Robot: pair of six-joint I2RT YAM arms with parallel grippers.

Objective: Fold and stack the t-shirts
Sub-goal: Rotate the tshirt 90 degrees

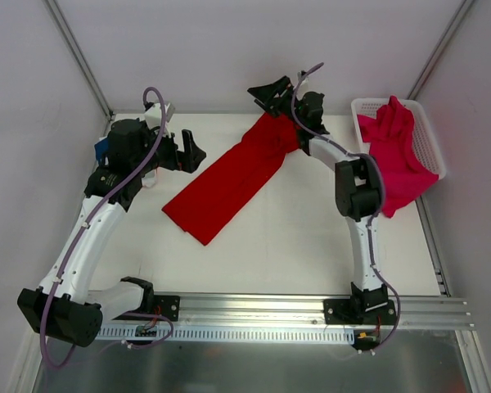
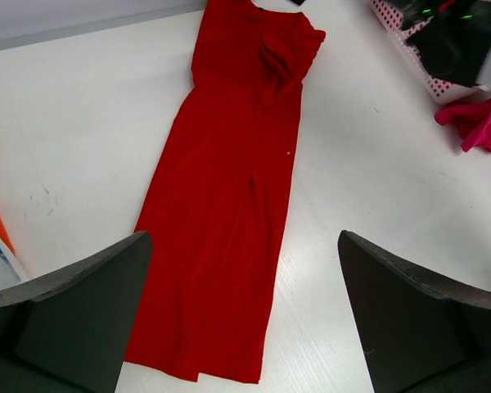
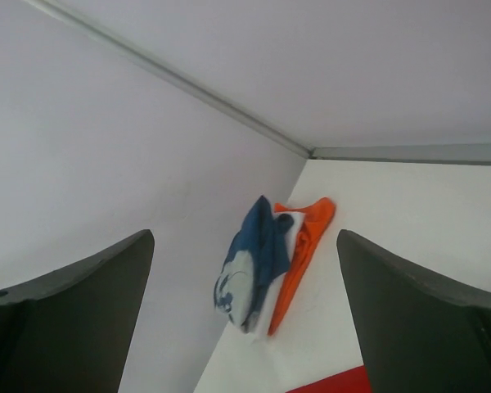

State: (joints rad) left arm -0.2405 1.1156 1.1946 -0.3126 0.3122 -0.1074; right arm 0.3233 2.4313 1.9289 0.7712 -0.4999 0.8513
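Observation:
A plain red t-shirt (image 1: 229, 180) lies on the white table as a long narrow strip, running diagonally from near left to far right. My right gripper (image 1: 270, 92) hangs open high above the strip's far end, holding nothing. My left gripper (image 1: 188, 151) is open beside the strip's left edge; in its wrist view the red t-shirt (image 2: 229, 205) stretches away between the fingers (image 2: 82, 311). A magenta-pink t-shirt (image 1: 397, 155) spills out of the basket. The right wrist view looks past its open gripper (image 3: 245, 319) at a navy printed t-shirt (image 3: 250, 262) and an orange t-shirt (image 3: 299, 246) bunched against the wall.
The white mesh basket (image 1: 430, 139) stands at the table's far right edge. White enclosure walls close in the table at the back and both sides. A metal rail (image 1: 254, 315) with both arm bases runs along the near edge.

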